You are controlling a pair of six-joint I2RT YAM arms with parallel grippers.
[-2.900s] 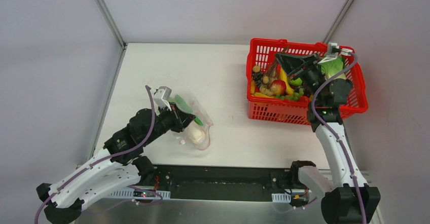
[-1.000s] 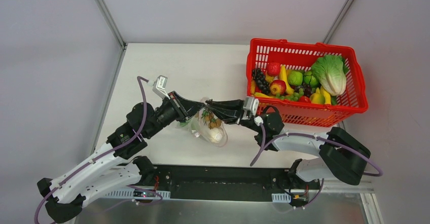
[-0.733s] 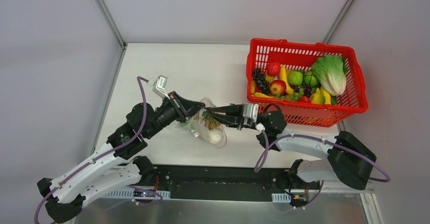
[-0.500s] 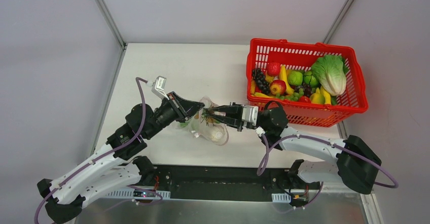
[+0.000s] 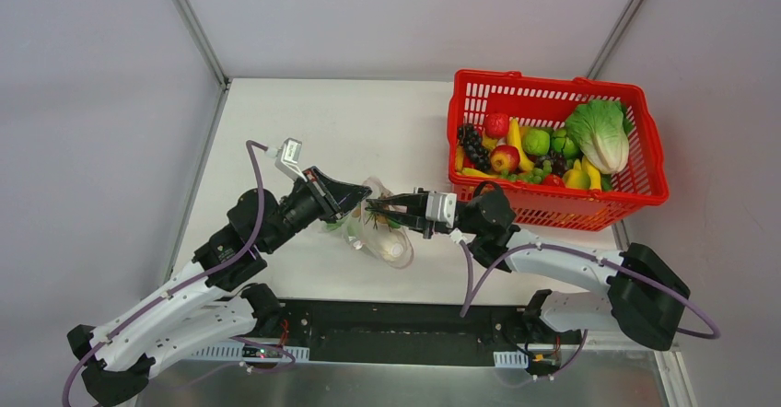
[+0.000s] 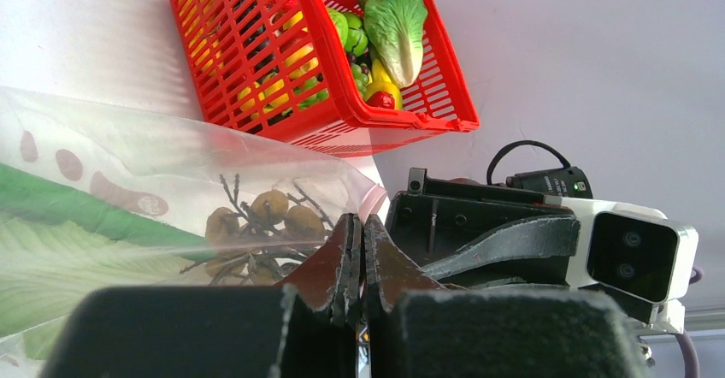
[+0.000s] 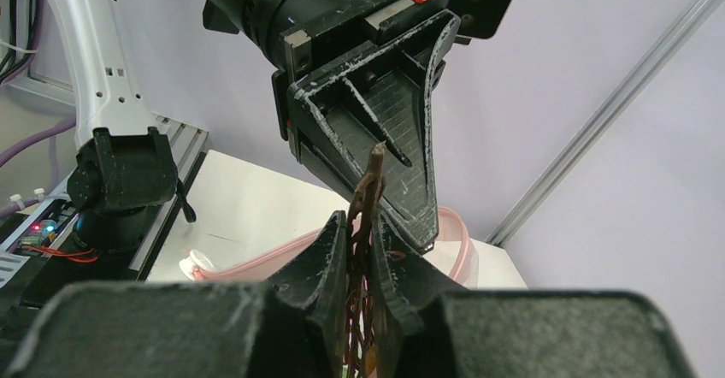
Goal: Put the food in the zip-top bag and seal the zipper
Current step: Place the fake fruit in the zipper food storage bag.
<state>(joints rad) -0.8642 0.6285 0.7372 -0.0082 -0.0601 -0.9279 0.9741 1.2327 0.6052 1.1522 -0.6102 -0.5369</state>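
The clear zip-top bag with red dots lies on the table, its mouth lifted. My left gripper is shut on the bag's mouth edge. Its pink zipper curves below both grippers. My right gripper is shut on the stem of a brown fruit bunch, which hangs into the bag's mouth, right against the left fingers. Through the plastic I see that bunch, a long green vegetable and a white oval piece.
A red mesh basket stands at the back right. It holds a lettuce, bananas, grapes, an apple and green fruits. The table's side walls run along the left and right edges.
The right gripper came from the basket with the brown bunch and has pushed left into the bag's mouth. The left gripper holds the bag's edge raised and steady.
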